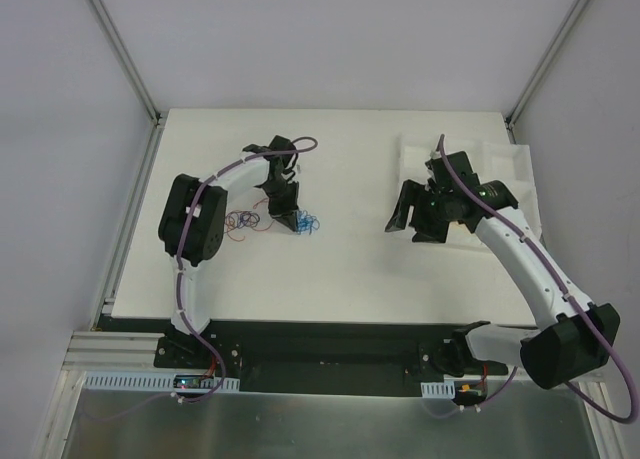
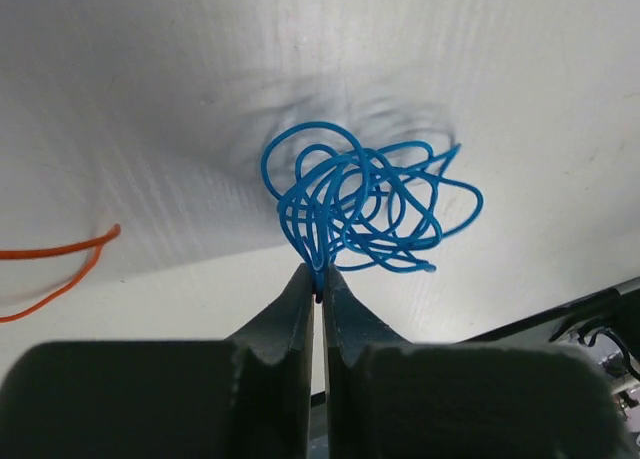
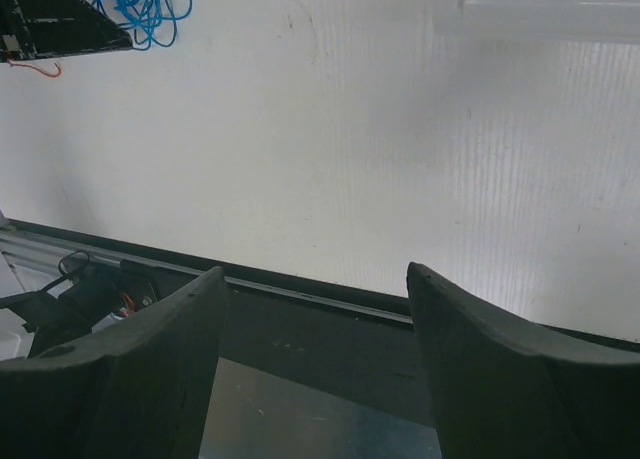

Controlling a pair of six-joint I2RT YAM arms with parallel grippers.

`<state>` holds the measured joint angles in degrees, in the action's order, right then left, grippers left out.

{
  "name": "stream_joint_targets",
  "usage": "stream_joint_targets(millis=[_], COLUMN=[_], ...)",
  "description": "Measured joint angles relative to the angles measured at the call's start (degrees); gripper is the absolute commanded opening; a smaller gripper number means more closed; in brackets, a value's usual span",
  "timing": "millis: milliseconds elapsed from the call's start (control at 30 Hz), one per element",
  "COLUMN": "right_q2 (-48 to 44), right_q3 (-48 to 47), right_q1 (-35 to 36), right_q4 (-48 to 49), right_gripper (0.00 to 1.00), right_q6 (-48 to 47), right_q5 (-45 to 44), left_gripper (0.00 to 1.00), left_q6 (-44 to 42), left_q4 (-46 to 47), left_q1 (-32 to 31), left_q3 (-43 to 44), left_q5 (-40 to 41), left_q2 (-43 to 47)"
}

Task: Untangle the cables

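One white table (image 1: 340, 279) fills the floor of the cell, and we count two arms on it, bolted at the near edge. The left arm (image 1: 190, 224) rises from its base, folds at a big elbow on the left side, then runs out toward the middle, with its wrist tipped down at the tabletop. The right arm (image 1: 525, 259) swings out wide to the right, and its forearm slants back in and away from us, with its wrist over the right half of the table.

One pale tray (image 1: 500, 164) lies at the far right corner, just beyond that wrist.

Two pincers now. The left gripper (image 2: 318, 279) has its jaws pressed almost together, and we see them pinching a few strands at the near edge of the blue bundle (image 2: 365, 204). The right gripper (image 3: 315, 279) has its jaws spread wide, with nothing between them, and only bare table beyond.

We count two clumps of cables, both left of centre. The blue bundle sits at the left fingertips, casting a soft shadow. Just to its left lies a looser clump of red and dark loops (image 1: 243, 222), apart from the blue one. We cannot count its strands. One orange strand (image 2: 60, 269) curls at the left edge of the left wrist view.
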<state>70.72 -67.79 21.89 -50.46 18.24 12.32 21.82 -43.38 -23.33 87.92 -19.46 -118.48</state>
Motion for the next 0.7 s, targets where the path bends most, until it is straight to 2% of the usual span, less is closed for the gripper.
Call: stream_joint_targets(millis=[133, 233, 400, 533, 700], right_q2=[0.74, 3.30, 7.78, 11.80, 16.63], right_q3=[0.00, 0.00, 2.40, 5.73, 5.77], right_q1=[0.02, 0.70, 5.77, 10.67, 13.60], right_q4=[0.33, 2.29, 11.74, 20.61, 28.57], right_gripper=[0.75, 0.75, 0.73, 0.68, 0.58], right_q6=[-0.42, -0.63, -0.90, -0.63, 0.46], right_q5=[-0.04, 0.92, 5.44, 10.62, 14.47], left_gripper=[0.00, 0.00, 0.00, 0.00, 0.00], left_q6=[0.83, 1.68, 1.90, 1.77, 1.92], left_q4=[0.09, 1.51, 4.07, 5.33, 5.51], left_q1=[-0.37, -0.76, -1.44, -1.49, -1.55], left_q3=[-0.17, -3.48, -9.38, -14.19, -18.47], left_q5=[-2.12, -5.99, -13.79, -18.67, -20.98], left_q2=[2.36, 7.80, 16.61, 21.64, 25.90])
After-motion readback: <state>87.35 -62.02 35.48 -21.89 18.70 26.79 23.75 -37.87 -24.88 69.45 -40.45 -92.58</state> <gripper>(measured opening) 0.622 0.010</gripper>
